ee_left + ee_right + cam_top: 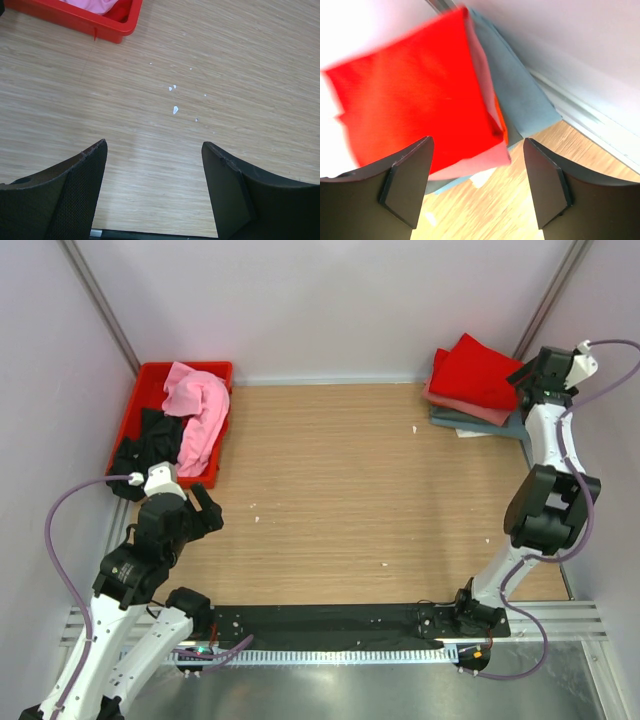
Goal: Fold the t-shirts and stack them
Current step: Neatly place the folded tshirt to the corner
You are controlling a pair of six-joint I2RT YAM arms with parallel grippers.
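Lying in the red crate at the counter's far-left corner, the light pink t-shirt and black t-shirt sit ahead of the nearer, wide-open left claw; right claw gapes empty over the folded stack.

More than five t-shirts in all. More than three lie folded in one stack: one red shirt on top, one salmon shirt under it, one grey-blue shirt near the bottom. Two lie loose in the crate: one pink shirt and one black shirt. One crate, one table. Two arms, the left arm and the right arm, each with one gripper: left gripper, right gripper. Two fingers on each, four altogether. White specks on the table: about seven in the left wrist view, too small to count surely
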